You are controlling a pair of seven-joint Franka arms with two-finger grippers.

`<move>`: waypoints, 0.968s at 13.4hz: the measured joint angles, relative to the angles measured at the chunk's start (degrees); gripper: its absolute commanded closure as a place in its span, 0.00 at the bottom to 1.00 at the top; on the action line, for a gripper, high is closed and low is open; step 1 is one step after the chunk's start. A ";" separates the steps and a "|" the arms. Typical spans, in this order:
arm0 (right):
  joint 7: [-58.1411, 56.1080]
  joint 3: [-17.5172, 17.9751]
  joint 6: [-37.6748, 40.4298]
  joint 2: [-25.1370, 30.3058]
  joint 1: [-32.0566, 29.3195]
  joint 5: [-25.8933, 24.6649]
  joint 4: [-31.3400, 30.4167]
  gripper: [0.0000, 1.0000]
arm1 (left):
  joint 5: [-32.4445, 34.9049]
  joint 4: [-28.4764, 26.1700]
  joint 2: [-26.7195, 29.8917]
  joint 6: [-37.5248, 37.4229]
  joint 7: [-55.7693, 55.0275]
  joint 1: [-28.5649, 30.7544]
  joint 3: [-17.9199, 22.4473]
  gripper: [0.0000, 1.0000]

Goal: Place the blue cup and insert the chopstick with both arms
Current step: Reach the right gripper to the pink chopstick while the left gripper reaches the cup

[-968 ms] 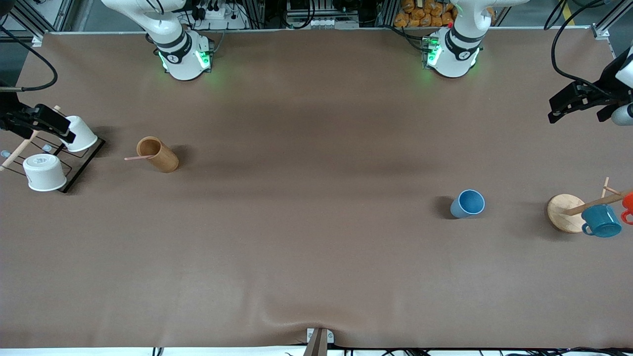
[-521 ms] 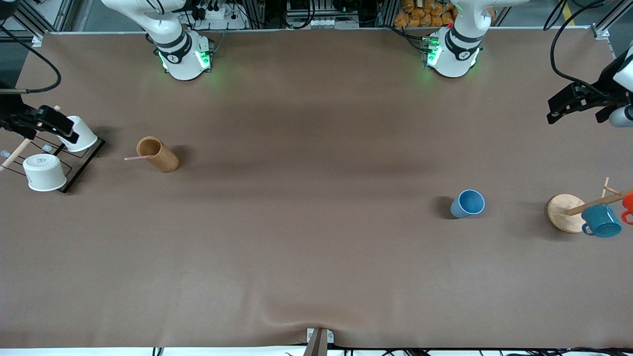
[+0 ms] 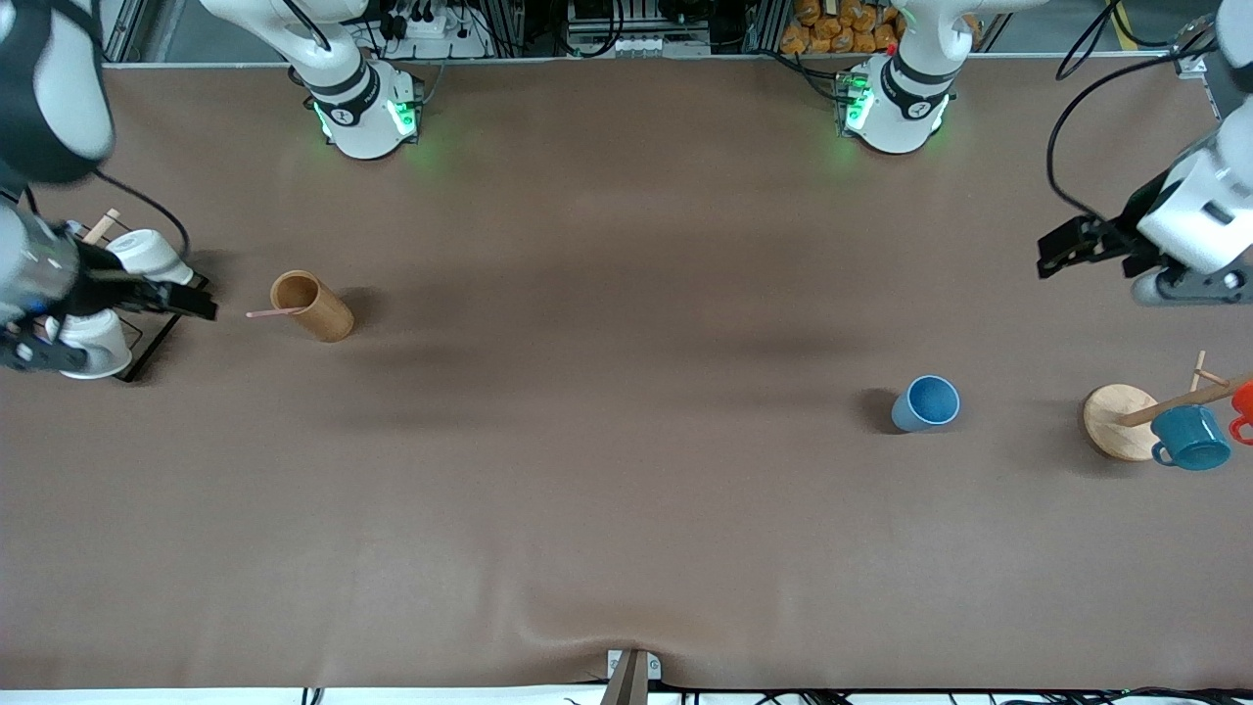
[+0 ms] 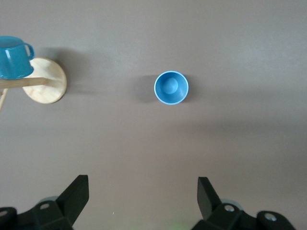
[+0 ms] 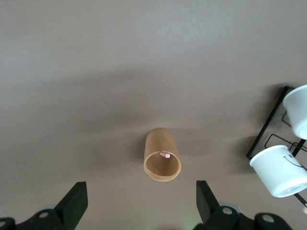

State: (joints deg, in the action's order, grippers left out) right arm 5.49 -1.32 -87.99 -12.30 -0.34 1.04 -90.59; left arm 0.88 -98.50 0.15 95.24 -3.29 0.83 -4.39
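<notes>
Chopstick point(image 3: 275, 312) partly visible in front view, perhaps just its pink tip at right wrist; both grippers' fingers wide, empty.

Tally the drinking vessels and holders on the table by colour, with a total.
Light blue: 1, the blue cup
Teal: 1, a handled mug on the wooden rack
Orange-red: 1, a mug at the edge of view
White: 2, cups on the wire rack
Brown: 1, wooden cylinder holding the chopstick
Total: 6

Blue cup point(image 4: 171, 87) upright on table point(image 4: 230, 43); left tool point(image 4: 143, 195) open above; teal mug point(image 4: 13, 56) on rack.
</notes>
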 measured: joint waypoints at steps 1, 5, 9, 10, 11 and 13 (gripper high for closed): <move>0.03 -0.10 0.25 -2.24 -0.16 0.00 -0.09 0.00 | 0.00 -1.93 -0.08 2.25 0.00 -0.02 -0.06 0.00; 0.08 -0.47 3.53 -8.35 -2.40 2.84 -0.10 0.00 | 0.00 -9.40 -0.27 10.63 0.00 -0.09 -0.17 0.00; -0.20 -0.57 4.84 -11.57 -5.59 6.20 -1.59 0.29 | 0.00 -15.08 -0.34 17.64 0.00 -0.11 -0.18 0.00; -0.19 -0.56 4.81 -11.95 -5.59 6.35 -2.21 0.37 | 0.00 -16.21 -0.36 18.99 0.00 -0.11 -0.18 0.00; -0.19 -0.56 4.75 -12.40 -5.60 6.42 -2.52 0.45 | 0.00 -17.27 -0.45 20.27 0.00 -0.11 -0.18 0.00; -0.19 -0.56 4.70 -12.98 -5.61 6.53 -2.89 0.53 | 0.00 -18.69 -1.06 22.25 0.00 -0.11 -0.18 0.00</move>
State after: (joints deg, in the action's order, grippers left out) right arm 5.30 -1.88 -83.28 -25.28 -5.96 7.57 -93.48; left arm 0.89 -117.20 -0.91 117.49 -3.30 0.72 -4.57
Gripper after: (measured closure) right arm 0.388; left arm 0.000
